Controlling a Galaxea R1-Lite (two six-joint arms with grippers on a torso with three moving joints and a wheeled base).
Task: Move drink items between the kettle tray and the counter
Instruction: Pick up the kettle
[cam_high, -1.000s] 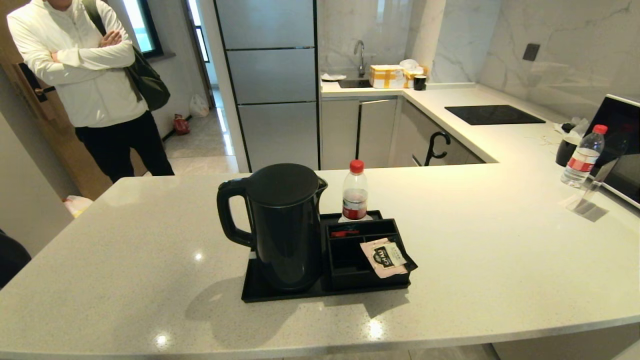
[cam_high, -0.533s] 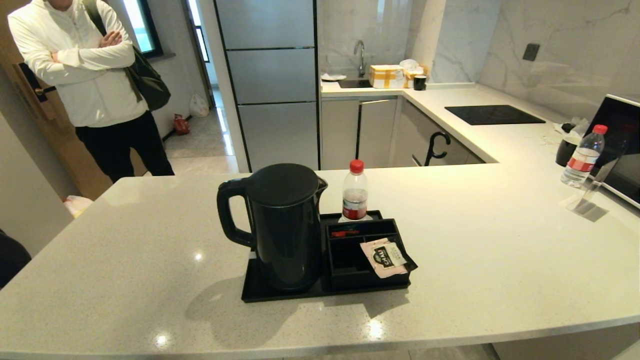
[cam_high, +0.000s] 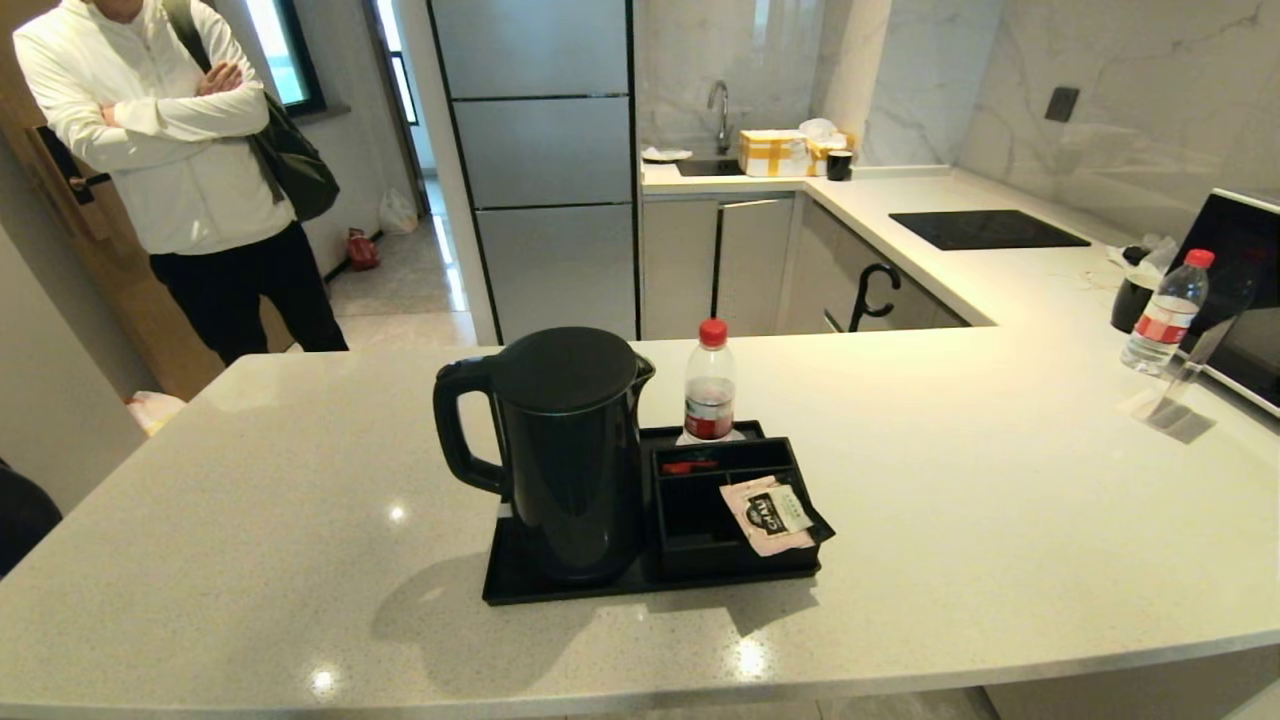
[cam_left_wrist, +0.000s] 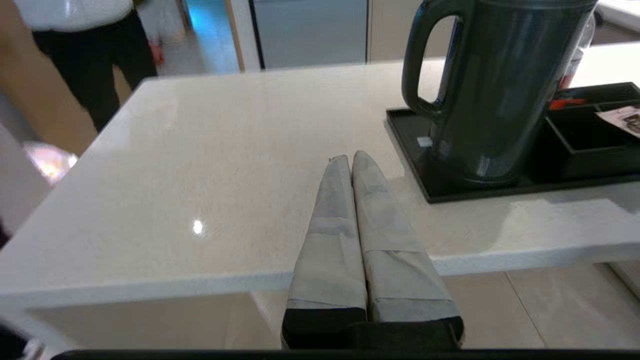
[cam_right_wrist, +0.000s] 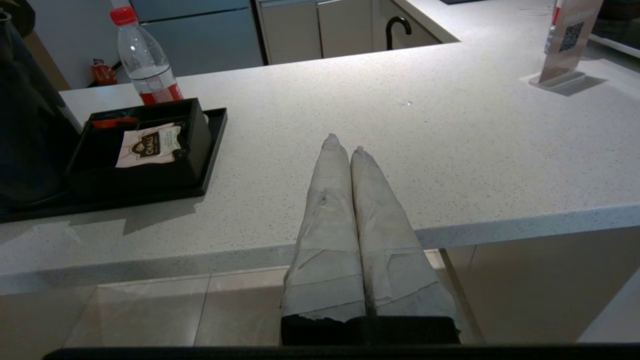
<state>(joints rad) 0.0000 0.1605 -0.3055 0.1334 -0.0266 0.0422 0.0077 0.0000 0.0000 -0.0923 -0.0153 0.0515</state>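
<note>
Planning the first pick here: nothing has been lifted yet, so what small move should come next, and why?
Probably open the left hand and ease it toward the kettle handle. Both hands are shut, empty, near the counter edge; the kettle stands on the tray, its handle facing the left side. The right hand stays parked.

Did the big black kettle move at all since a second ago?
No. The kettle sits at the same spot on the kettle tray, with its handle just as far from the red-capped bottle behind it.
</note>
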